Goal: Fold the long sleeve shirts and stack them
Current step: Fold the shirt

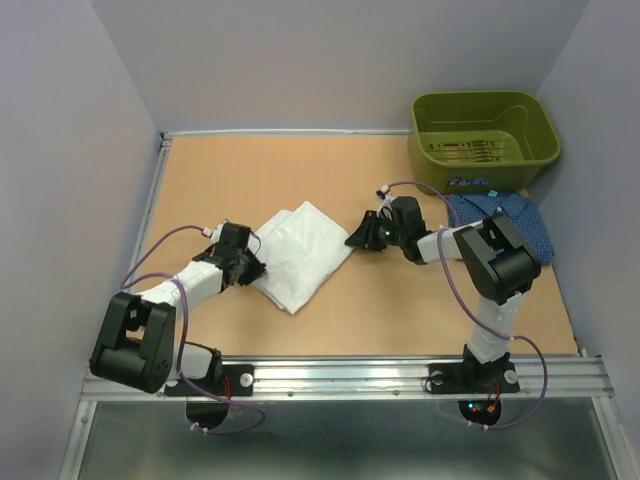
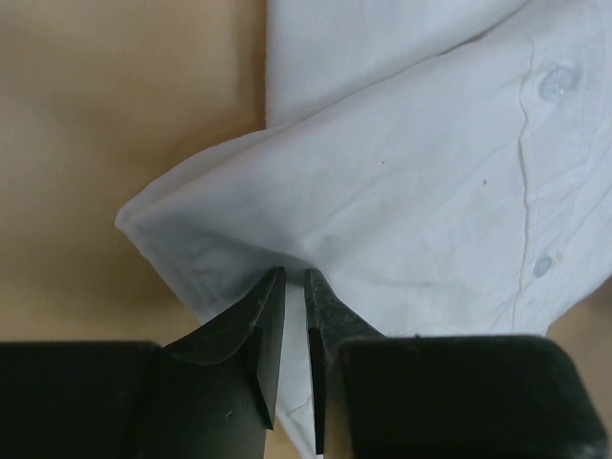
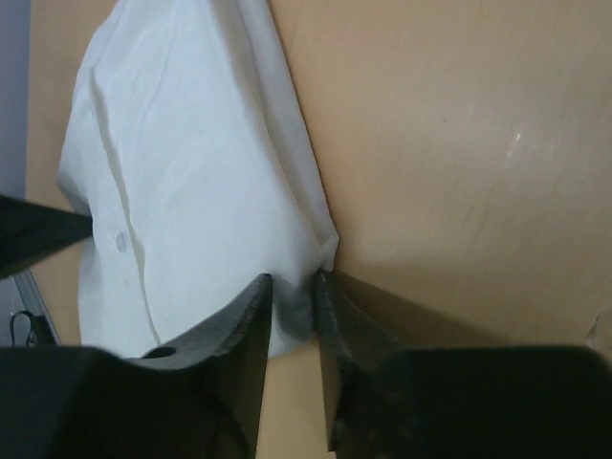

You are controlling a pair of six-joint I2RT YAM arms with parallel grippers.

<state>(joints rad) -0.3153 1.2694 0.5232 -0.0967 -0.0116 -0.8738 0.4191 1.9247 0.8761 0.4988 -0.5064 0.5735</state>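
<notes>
White shirt [image 1: 300, 250] lies folded into a rough rectangle mid-table, turned diagonally, long axis running 1 to 7 o'clock in the top view. Left gripper [image 1: 252, 268] sits at its 9 o'clock edge and right gripper [image 1: 362, 238] at its 3 o'clock corner, so both arms are on the same garment from opposite sides. In the left wrist view the fingers [image 2: 268, 325] are almost together, with only a thin slit between the tips. A folded edge of white cloth runs into that slit, so it reads as pinched on the shirt. The button placket [image 2: 535, 172] runs down the cloth at 3 o'clock of the tips, two buttons visible. In the right wrist view the fingers [image 3: 249, 325] stand a bit wider, with the shirt's corner bunched in the gap and touching both inner faces, so it reads as closed on that corner. The rest of the shirt spreads toward 11 o'clock from the tips, with bare table [image 1: 400, 310] at 1 to 3 o'clock. Blue shirt [image 1: 505, 215] lies folded at the table's 3 o'clock edge, well apart from the white one, partly behind the right arm. No gripper touches it. Green bin [image 1: 430, 150] stands in the 1 o'clock corner, just beyond the blue shirt, which touches or nearly touches its front wall. Shirts are not stacked.
</notes>
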